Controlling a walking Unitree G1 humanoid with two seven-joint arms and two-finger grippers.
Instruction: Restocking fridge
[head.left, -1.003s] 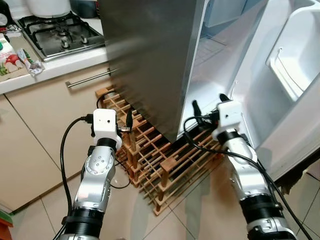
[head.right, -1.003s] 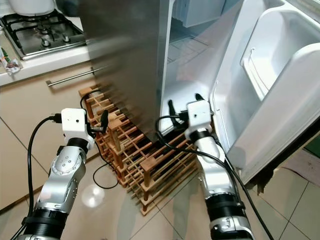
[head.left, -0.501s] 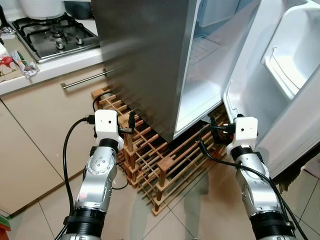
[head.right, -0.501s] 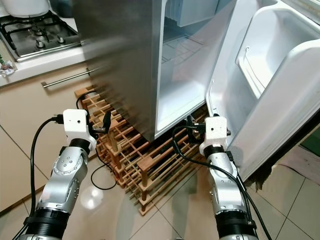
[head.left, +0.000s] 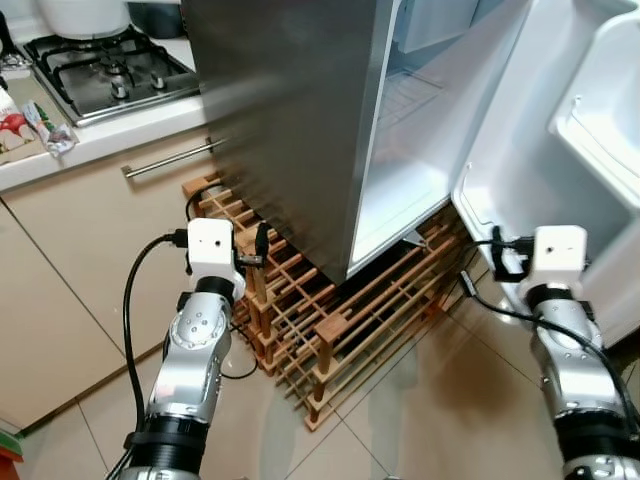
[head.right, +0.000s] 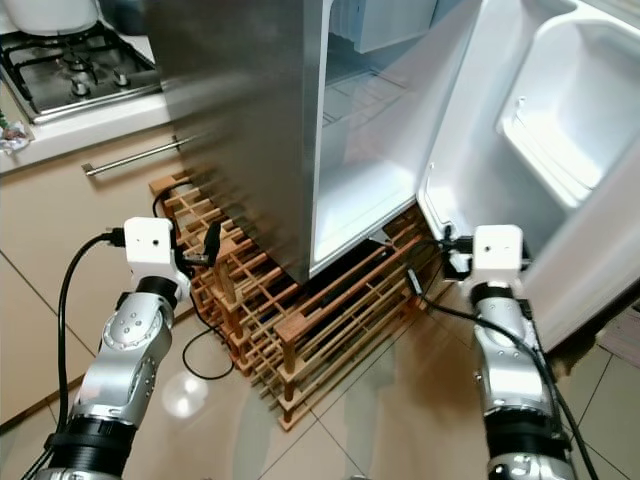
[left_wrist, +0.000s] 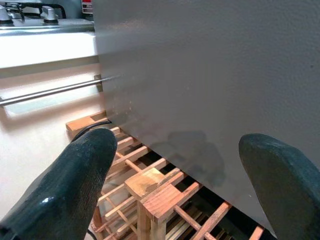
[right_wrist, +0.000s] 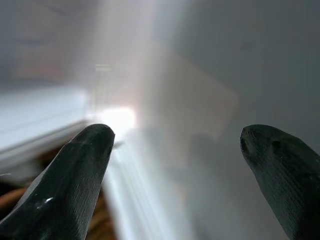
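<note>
The steel fridge (head.left: 290, 120) stands with its door (head.left: 520, 150) swung wide to the right. The white inside (head.left: 410, 150) has bare wire shelves. A white shelf (head.left: 605, 135) is moulded into the door's inner face. My right gripper (head.left: 495, 265) is open by the door's lower inner edge, fingers (right_wrist: 75, 175) spread with nothing between them. My left gripper (head.left: 255, 245) is open and held low beside the fridge's steel side, above the wooden rack (head.left: 330, 310). Its fingers (left_wrist: 75, 170) are wide apart and hold nothing.
The wooden bottle rack lies on the tiled floor (head.left: 400, 420) under the fridge and reaches toward both arms. To the left are beige cabinets with a bar handle (head.left: 170, 158), a gas hob (head.left: 100, 70) and a packet (head.left: 50, 125) on the counter.
My right arm has swung to the right and the fridge door has opened wider with it. The left arm has stayed where it was.
</note>
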